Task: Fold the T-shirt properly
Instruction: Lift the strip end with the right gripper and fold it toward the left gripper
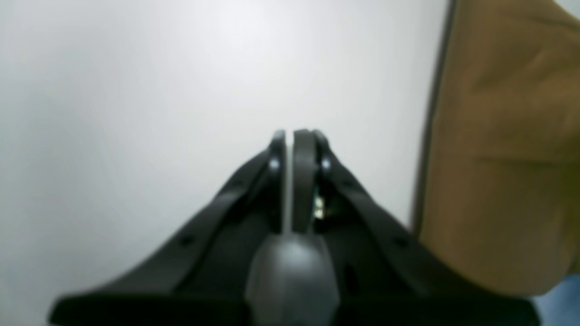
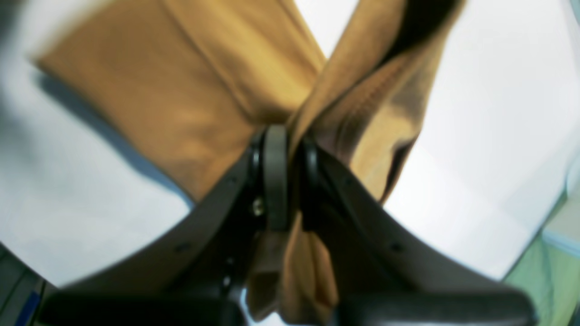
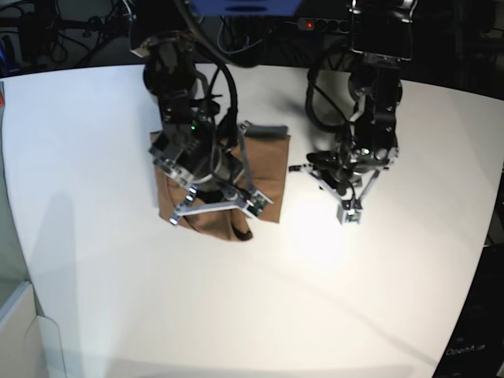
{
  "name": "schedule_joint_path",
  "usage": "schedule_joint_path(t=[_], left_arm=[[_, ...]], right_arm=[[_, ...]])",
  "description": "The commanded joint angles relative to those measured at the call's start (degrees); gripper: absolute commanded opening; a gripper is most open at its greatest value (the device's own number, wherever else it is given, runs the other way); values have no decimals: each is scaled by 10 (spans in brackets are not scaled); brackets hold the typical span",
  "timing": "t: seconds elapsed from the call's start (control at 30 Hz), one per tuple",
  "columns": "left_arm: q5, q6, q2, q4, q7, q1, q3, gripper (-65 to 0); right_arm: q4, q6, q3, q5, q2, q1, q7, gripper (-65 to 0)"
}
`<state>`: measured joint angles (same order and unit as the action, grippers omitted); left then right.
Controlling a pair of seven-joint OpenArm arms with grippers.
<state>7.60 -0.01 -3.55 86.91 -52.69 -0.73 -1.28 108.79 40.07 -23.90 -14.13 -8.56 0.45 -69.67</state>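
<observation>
Midway through a fold, the T-shirt is seen bunched left of centre on the white table, a hem pinched by the right gripper; the left gripper, closed and empty, is parked beside it. Laying the lifted cloth flat is likely required next.

Wide bare stretches of the white round-edged table lying open at the near side and both flanks, the plain medium-brown soft-cotton T-shirt and the two black arms crowding the far middle, black cables massing behind.
</observation>
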Motion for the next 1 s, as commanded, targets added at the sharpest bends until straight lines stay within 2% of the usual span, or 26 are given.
schedule_joint_path(t=[0.0, 0.17, 0.37, 0.67, 0.97], left_arm=[[5, -1, 1, 8, 13, -7, 0, -630], [5, -1, 1, -1, 15, -7, 0, -630], [5, -1, 1, 0, 17, 2, 0, -630], [6, -1, 1, 6, 15, 10, 0, -630], [6, -1, 0, 7, 17, 24, 0, -630]], right_arm=[[9, -1, -7, 12, -4, 8, 7, -615], [7, -1, -14, 78, -4, 13, 6, -615], [6, -1, -15, 126, -4, 13, 8, -615], [-55, -1, -15, 151, -4, 8, 59, -614], [-73, -1, -16, 150, -4, 34, 64, -583]])
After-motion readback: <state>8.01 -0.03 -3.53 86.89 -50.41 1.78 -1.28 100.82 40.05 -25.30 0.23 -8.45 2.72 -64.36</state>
